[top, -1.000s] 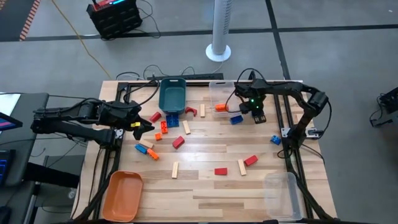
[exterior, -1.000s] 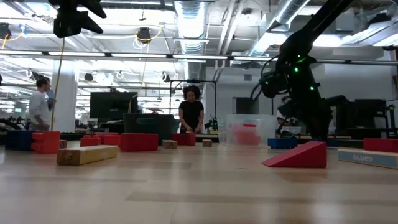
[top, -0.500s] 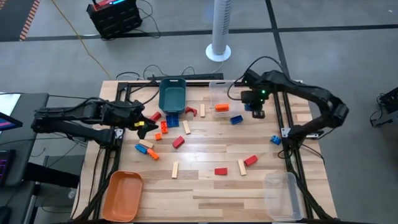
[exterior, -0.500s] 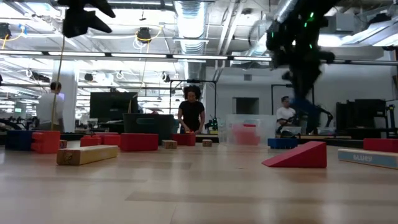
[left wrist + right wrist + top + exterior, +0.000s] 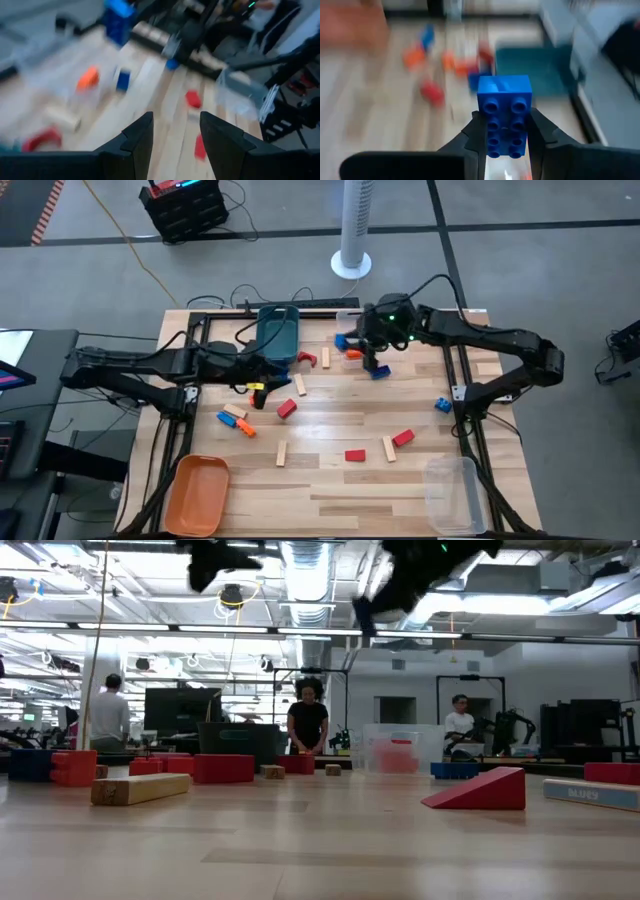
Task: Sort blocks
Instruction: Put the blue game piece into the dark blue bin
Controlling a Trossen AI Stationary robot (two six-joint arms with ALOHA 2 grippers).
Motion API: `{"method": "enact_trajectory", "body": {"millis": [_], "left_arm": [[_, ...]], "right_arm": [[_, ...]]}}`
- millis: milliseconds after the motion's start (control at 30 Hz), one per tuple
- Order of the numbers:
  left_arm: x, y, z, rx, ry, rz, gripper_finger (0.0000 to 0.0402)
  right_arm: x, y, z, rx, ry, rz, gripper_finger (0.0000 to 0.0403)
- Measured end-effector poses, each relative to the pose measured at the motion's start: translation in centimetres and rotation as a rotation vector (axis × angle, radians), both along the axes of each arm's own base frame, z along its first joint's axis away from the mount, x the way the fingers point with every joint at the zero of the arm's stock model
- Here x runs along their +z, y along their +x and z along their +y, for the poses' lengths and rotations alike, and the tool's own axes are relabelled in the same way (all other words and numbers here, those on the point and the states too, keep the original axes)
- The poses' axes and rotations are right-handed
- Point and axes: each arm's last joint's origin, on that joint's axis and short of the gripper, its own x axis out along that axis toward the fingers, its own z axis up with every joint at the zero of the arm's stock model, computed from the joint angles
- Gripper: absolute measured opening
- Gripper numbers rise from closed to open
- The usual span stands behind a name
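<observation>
The right gripper (image 5: pixel 503 131) is closed on a blue studded block (image 5: pixel 503 115), its 2 fingers pressing the block's sides; in the high view this gripper (image 5: pixel 372 352) hangs over the far middle of the table (image 5: pixel 330 480), just right of the teal bin (image 5: pixel 277 333) and beside the clear bin (image 5: pixel 350 327) at the far edge. The left gripper (image 5: pixel 171 131) has its 2 fingers spread apart with nothing between them; seen from above it (image 5: pixel 262 367) is over the far left part of the table, just near of the teal bin.

The other blocks lie scattered on the wood, except an orange one in the clear bin at the far edge. A cluster of red, orange, blue and plain wood pieces (image 5: pixel 285 385) sits under and around the left gripper. Nearer the middle lie a red brick (image 5: pixel 355 455), a plain wood stick (image 5: pixel 282 453) and a red wedge (image 5: pixel 403 438). A small blue block (image 5: pixel 443 405) lies by the right edge. An orange bin (image 5: pixel 198 492) stands at the near left corner, and a second clear bin (image 5: pixel 452 492) at the near right corner.

In the low view, people stand in the room beyond the table.
</observation>
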Motion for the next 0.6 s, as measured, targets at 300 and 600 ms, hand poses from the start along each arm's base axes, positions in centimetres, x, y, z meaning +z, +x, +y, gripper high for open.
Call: {"method": "enact_trajectory", "body": {"millis": [300,600], "left_arm": [[0.7,1.7,1.5,0.044,0.092,-0.084,0.0159],[3.4,4.0,3.0,0.053,0.191,-0.028,0.0238]], "right_arm": [[4.1,1.8,2.1,0.081,0.178,-0.442,0.0093],[5.4,2.2,4.1,0.15,0.222,-0.571,0.0093]]}}
